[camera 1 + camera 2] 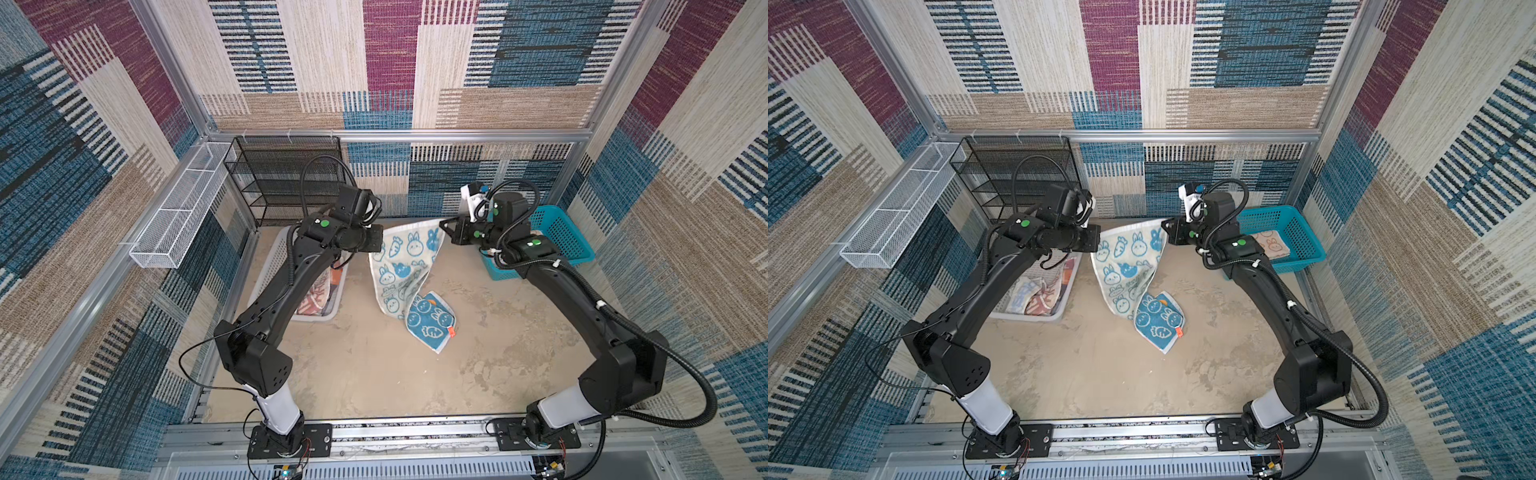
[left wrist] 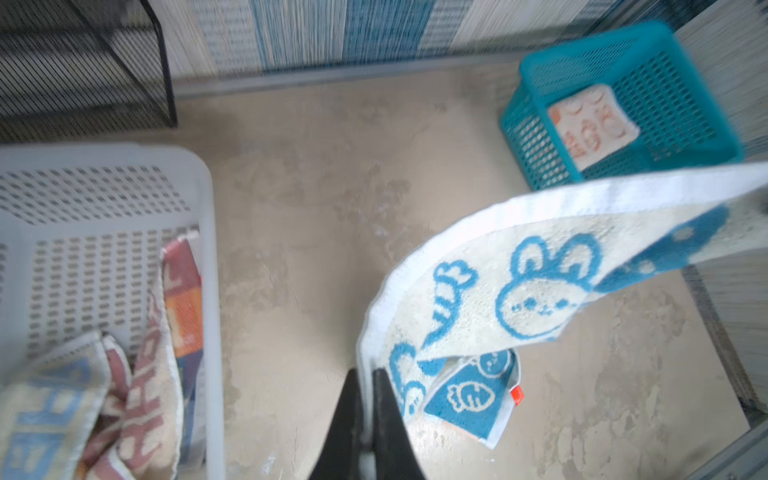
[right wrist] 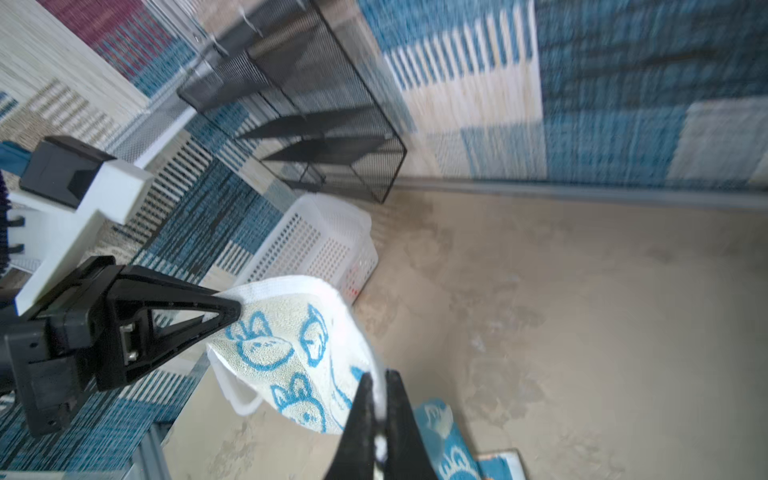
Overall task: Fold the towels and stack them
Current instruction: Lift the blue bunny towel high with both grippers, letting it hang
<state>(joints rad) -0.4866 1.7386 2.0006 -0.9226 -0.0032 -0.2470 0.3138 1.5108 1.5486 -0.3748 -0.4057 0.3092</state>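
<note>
Two grippers are clamped on the top corners of the blue-and-white towel (image 1: 405, 266), the left gripper (image 2: 365, 374) and right gripper (image 3: 376, 376) holding it up above the table (image 1: 374, 374). Its lower end is lying crumpled on the tabletop, between the white basket (image 1: 1025, 318) and teal basket (image 1: 1304, 245).

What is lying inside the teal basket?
One orange-and-cream rabbit towel, apparently folded, lies flat inside the teal basket. In both top views the right arm hides part of the basket.
</note>
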